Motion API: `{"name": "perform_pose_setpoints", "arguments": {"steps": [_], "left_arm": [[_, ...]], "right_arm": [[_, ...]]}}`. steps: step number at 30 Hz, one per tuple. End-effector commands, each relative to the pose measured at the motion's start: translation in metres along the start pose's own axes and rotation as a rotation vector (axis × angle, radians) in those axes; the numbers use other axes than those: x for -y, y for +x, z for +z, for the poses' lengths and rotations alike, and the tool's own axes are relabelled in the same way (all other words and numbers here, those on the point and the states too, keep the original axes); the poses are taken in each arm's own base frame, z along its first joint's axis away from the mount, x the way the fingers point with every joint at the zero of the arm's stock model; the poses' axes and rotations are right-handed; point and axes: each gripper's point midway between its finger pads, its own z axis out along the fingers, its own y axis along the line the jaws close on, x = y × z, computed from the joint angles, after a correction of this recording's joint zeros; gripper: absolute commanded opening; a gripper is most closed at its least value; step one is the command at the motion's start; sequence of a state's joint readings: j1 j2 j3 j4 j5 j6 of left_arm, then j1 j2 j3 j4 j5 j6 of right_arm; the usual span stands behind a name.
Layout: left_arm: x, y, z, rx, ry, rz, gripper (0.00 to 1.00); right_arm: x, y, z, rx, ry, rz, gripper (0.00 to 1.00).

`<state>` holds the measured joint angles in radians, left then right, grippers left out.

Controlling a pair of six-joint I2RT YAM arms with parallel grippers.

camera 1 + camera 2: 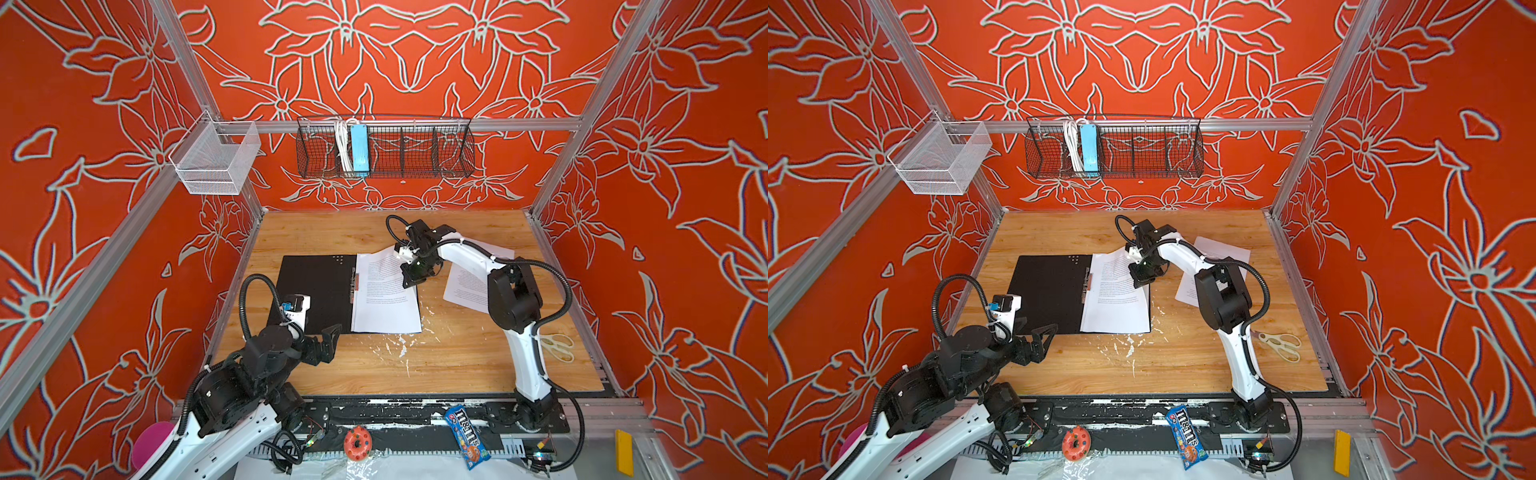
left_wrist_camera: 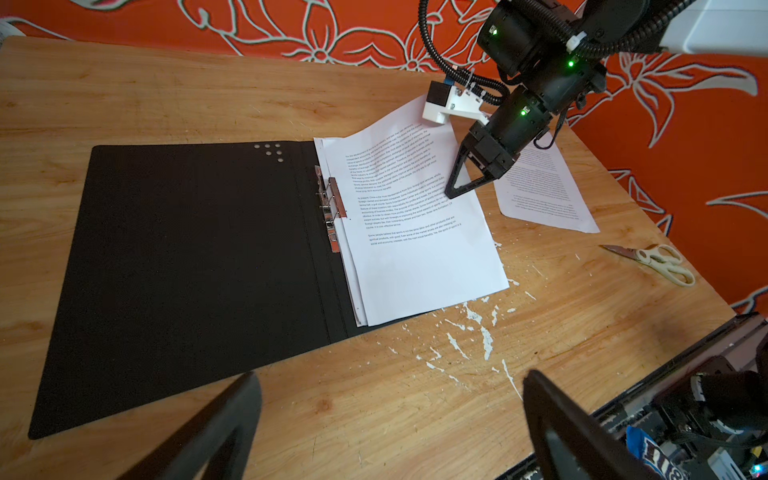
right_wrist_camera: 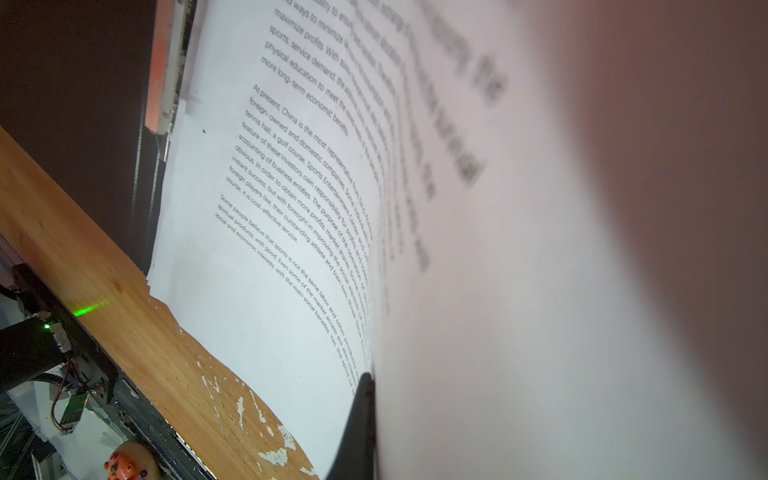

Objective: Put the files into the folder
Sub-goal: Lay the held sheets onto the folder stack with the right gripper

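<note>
The folder (image 1: 316, 286) (image 1: 1050, 291) (image 2: 199, 257) lies open on the table, black inside facing up. A stack of files (image 1: 386, 303) (image 1: 1117, 307) (image 2: 424, 266) (image 3: 257, 291) rests on its right half beside the metal clip. My right gripper (image 1: 409, 282) (image 1: 1139, 282) (image 2: 453, 193) (image 3: 368, 378) is shut on the top sheet's right edge, which curls up; the sheet hides one finger in the right wrist view. Another printed sheet (image 1: 469, 282) (image 1: 1190, 286) (image 2: 544, 191) lies on the table under the right arm. My left gripper (image 1: 330, 343) (image 1: 1044, 338) (image 2: 390, 376) hangs open and empty above bare wood at the folder's front edge.
White scissors (image 1: 559, 347) (image 1: 1281, 345) (image 2: 660, 262) lie near the table's right edge. A candy bag (image 1: 467, 436) and a toy donut (image 1: 357, 442) sit on the front rail. A wire basket (image 1: 415, 153) with a light-blue power strip (image 1: 359, 151) hangs on the back wall.
</note>
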<state>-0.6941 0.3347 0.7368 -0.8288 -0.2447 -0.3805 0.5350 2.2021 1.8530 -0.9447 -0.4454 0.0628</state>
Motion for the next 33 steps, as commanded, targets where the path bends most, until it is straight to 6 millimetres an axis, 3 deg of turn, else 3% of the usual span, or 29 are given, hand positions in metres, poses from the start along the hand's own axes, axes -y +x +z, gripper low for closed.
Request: {"name": "perform_pose_setpoints", "arguments": {"steps": [1,33], "left_arm": [[0.001,-0.005,-0.001,0.013,0.001,0.0,0.98],[0.002,-0.005,-0.001,0.013,0.009,0.001,0.98]], "right_arm": [[-0.002,0.001,0.005,-0.027,-0.002,-0.018,0.0],[-0.005,-0.01,0.01,-0.017,-0.023,0.003,0.0]]}}
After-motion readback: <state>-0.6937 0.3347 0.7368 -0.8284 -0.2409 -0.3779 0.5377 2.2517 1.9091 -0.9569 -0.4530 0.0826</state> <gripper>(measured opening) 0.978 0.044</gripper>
